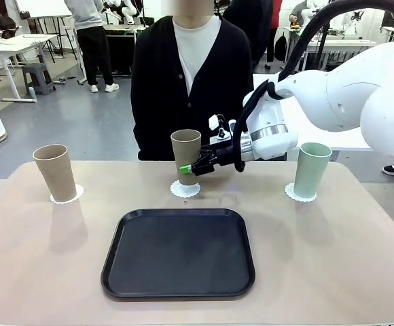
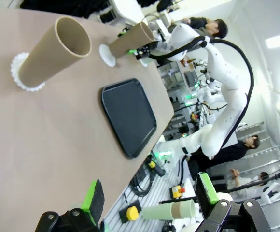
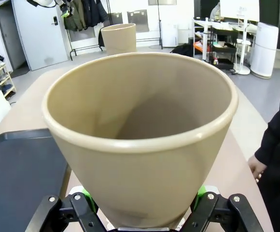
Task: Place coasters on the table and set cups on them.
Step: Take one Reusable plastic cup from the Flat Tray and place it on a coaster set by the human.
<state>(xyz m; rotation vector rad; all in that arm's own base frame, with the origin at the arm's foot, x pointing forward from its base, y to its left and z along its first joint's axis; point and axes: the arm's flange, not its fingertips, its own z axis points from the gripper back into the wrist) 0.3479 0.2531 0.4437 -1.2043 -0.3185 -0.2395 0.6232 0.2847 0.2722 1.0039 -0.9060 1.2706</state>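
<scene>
Three cups stand in a row on the beige table [image 1: 333, 272]. The left beige cup [image 1: 55, 173] [image 2: 53, 50] stands on a white scalloped coaster [image 1: 68, 195] [image 2: 17, 72]. My right gripper [image 1: 187, 169] [image 3: 140, 215] is shut on the lower part of the middle beige cup [image 1: 185, 151] [image 3: 140, 135], which is upright at its coaster [image 1: 185, 189] [image 2: 105, 54]; I cannot tell whether the base touches it. The mint green cup [image 1: 312, 170] stands on a coaster [image 1: 297, 195] at the right. My left gripper [image 2: 149, 193] is open past the table's edge with nothing between its fingers.
A black rounded-square tray [image 1: 178, 252] [image 2: 129, 116] [image 3: 19, 169] lies bare at the table's near middle. A person in a black cardigan stands at the far side behind the middle cup, one hand [image 3: 256, 168] hanging near the table edge.
</scene>
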